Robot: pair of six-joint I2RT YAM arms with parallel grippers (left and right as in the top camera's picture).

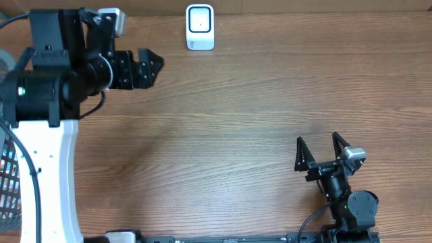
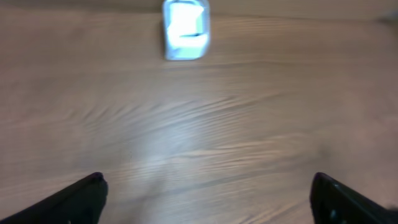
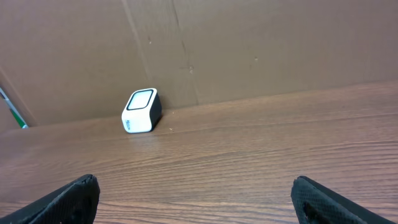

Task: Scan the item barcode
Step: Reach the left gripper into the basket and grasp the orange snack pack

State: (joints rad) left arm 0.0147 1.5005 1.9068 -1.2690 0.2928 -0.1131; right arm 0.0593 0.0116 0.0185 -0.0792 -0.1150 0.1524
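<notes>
A small white barcode scanner (image 1: 200, 27) with a dark-rimmed window stands at the back edge of the wooden table; it also shows blurred in the left wrist view (image 2: 185, 30) and clearly in the right wrist view (image 3: 142, 111). The item is out of view in all frames. My left gripper (image 1: 156, 67) hovers at the back left, pointing right toward the scanner, open and empty (image 2: 208, 182). My right gripper (image 1: 317, 139) sits near the front right, open with nothing between its fingers (image 3: 194, 182).
A wire basket (image 1: 5, 182) sits at the left edge beside the left arm's white base (image 1: 50, 175). A brown cardboard wall (image 3: 249, 43) rises behind the scanner. Bare wooden tabletop (image 1: 229, 135) spans the middle.
</notes>
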